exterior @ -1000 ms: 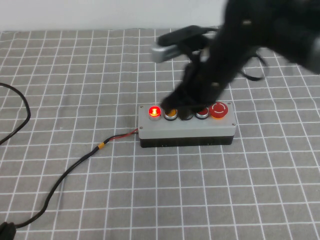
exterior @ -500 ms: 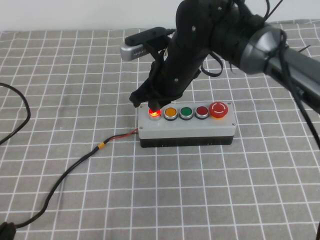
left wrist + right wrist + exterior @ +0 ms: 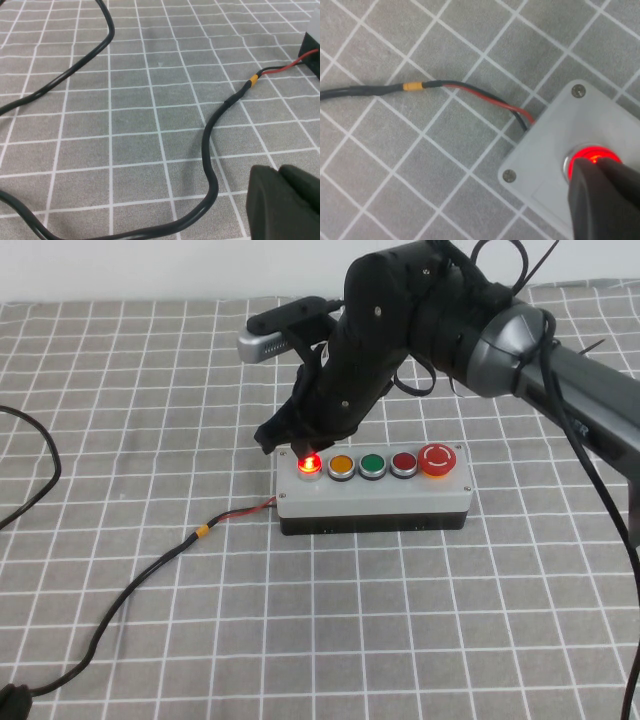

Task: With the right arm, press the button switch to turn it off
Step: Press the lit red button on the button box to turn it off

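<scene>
**Right claw on the lit button**

The right gripper (image 3: 303, 448), claw pinched closed, stood tip-down on the glowing red button (image 3: 310, 464) at the switch box's (image 3: 372, 500) nine-o'clock end, mid-table. The left gripper (image 3: 285, 197), likewise closed, hung beside the black cable (image 3: 210, 165).

The right arm (image 3: 540, 350) reaches in from the robot's right, its bulky black wrist (image 3: 390, 330) bent steeply downward. The right gripper (image 3: 306, 448) points down with its fingers (image 3: 600, 195) pressed together, tips right over the lit red button (image 3: 310, 464); whether they touch it cannot be told. The left gripper (image 3: 282, 200), only its tip showing at the high view's bottom-left corner, hangs low over the table (image 3: 125, 100), its fingers likewise together.
</scene>
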Controlling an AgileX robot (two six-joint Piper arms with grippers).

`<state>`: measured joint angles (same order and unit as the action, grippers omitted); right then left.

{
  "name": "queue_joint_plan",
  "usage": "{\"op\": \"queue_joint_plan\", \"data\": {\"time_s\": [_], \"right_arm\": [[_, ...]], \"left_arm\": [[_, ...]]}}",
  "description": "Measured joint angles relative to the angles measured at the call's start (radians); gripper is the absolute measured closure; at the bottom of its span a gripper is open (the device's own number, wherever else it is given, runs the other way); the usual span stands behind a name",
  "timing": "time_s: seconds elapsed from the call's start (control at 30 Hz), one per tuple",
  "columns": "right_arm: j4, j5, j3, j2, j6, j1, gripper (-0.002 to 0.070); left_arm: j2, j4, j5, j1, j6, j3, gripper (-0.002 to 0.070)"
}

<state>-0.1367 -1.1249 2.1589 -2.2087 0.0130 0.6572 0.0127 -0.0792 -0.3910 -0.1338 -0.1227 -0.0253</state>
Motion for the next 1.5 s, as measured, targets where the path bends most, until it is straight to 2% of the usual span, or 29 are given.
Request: {"op": "queue_joint_plan", "data": {"time_s": [0.67,0.93,1.5], "right_arm": [[-0.009,-0.021,0.022,-0.039,-0.002,0.002,0.0694],[0.067,-0.028,0.059,-0.051,-0.026,0.002,0.0694],[0.069,-0.028,0.069,-0.069,-0.032,0.002,0.0694]], "left_arm": [[0.000,0.000,0.000,0.000,0.000,0.000,0.0678],[0.000,0.000,0.000,0.000,0.000,0.000,0.0678],[0.000,0.000,0.000,0.000,0.000,0.000,0.0678]]}}
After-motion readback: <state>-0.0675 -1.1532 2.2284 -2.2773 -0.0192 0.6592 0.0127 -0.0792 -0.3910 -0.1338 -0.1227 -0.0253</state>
